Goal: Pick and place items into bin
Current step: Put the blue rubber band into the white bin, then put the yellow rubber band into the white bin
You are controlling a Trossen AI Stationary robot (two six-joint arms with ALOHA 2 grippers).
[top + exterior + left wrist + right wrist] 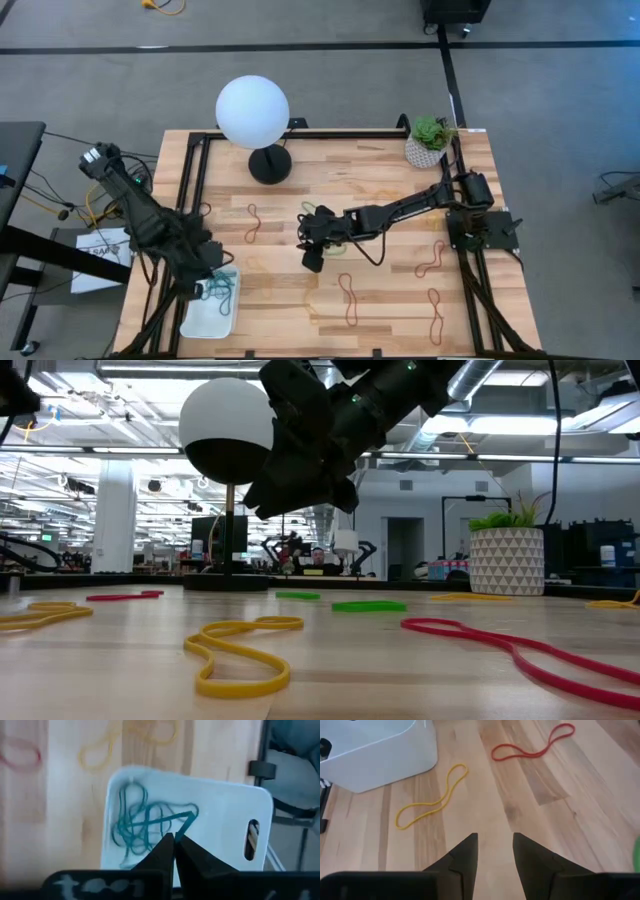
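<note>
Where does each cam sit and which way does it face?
High: overhead, straight down; both arms, bin.
Low: table height, level across; one arm above, yellow band near.
Left wrist: over bin; left gripper pinching blue-grey band.
Right wrist: toward table; right gripper open.
Shared: high and left wrist both show the bin.

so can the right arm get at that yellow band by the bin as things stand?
Probably yes. The right pincer hangs open above bare wood, and the yellow band lies flat just ahead of it, apart from the bin, with nothing between. The left pincer is over the bin, close by.
</note>
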